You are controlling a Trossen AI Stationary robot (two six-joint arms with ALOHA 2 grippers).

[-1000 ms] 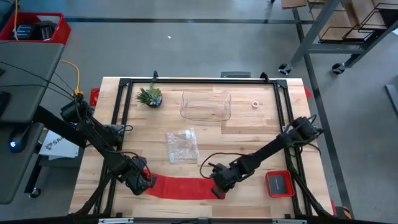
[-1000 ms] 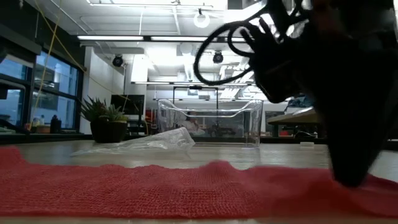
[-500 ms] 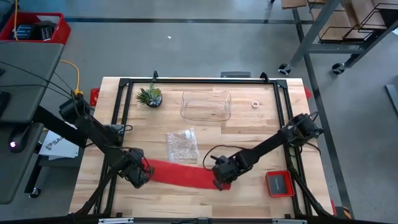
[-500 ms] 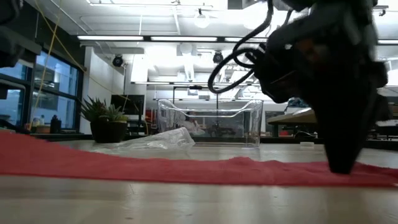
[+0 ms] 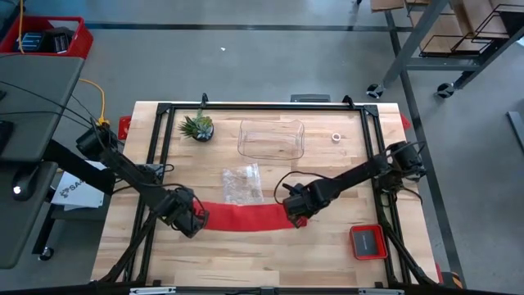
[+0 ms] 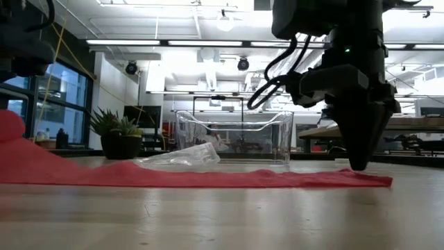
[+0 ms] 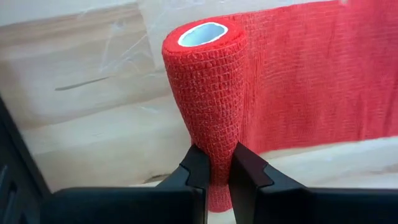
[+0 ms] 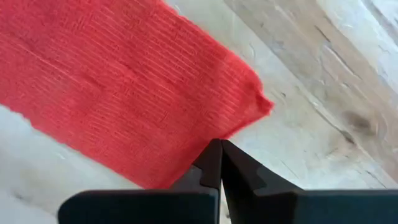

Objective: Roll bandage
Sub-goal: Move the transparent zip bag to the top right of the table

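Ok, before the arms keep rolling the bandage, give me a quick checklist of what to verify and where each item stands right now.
1. Left tool clamped on the rolled end of the bandage: ok.
2. Right tool shut, pinning the strip's free end: ok.
3. Strip lies flat between both tools: ok.
4. Plastic bag clear of the strip: not ok, it touches the strip's edge.
5. Roll wound evenly: cannot tell.

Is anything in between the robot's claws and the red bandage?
No. The left gripper is shut on the rolled end of the bandage, and the right gripper, shut, presses its tip on the flat end. The plastic bag lies beside the strip, touching its far edge.
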